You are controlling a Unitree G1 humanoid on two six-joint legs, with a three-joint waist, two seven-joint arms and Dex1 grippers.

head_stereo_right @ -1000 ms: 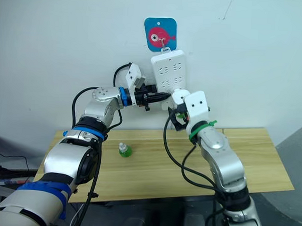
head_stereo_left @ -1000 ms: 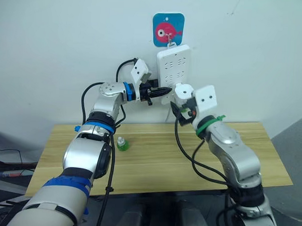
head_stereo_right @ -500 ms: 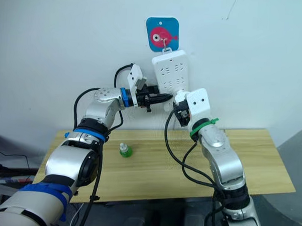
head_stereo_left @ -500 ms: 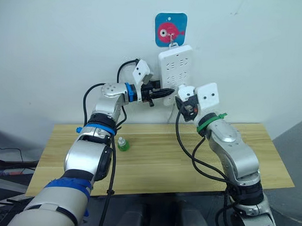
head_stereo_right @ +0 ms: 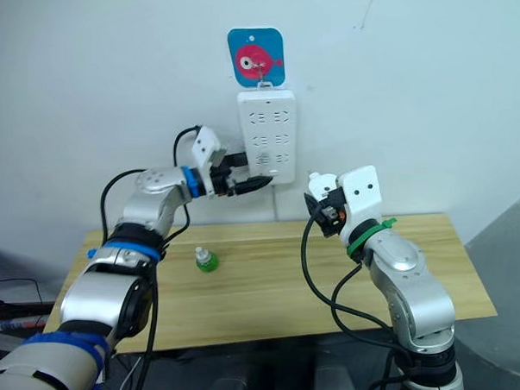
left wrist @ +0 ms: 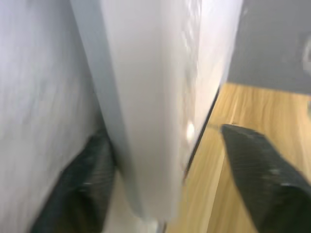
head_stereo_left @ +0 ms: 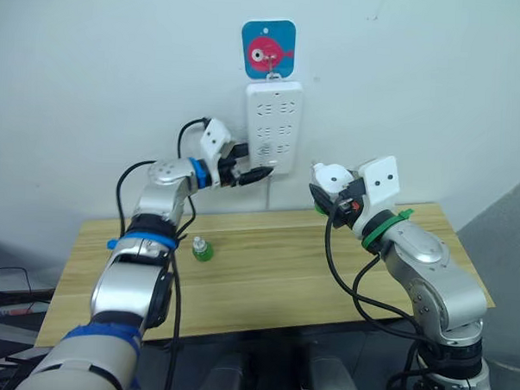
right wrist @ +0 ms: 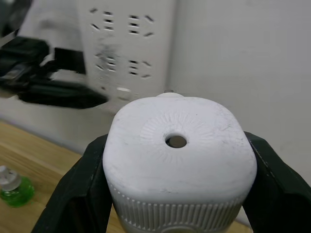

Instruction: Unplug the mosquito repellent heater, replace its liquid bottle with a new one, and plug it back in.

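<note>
One step is done: the mosquito repellent heater (right wrist: 179, 160) is unplugged, clamped in the right gripper (head_stereo_left: 331, 198) clear of the power strip (head_stereo_left: 273, 128). Left gripper (head_stereo_left: 254, 172), fingers apart, straddles the strip's lower end. Bottle swap and replugging remain; green bottle (head_stereo_left: 201, 249) stands on the tabletop (head_stereo_left: 282, 274).

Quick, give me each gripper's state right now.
Left gripper: open, fingers either side of the power strip's lower edge.
Right gripper: shut on the heater, clear of the strip.

place: lab test bench | bare white wall (head_stereo_left: 119, 68) | wooden table (head_stereo_left: 265, 282) | hung power strip (head_stereo_left: 274, 126)
</note>
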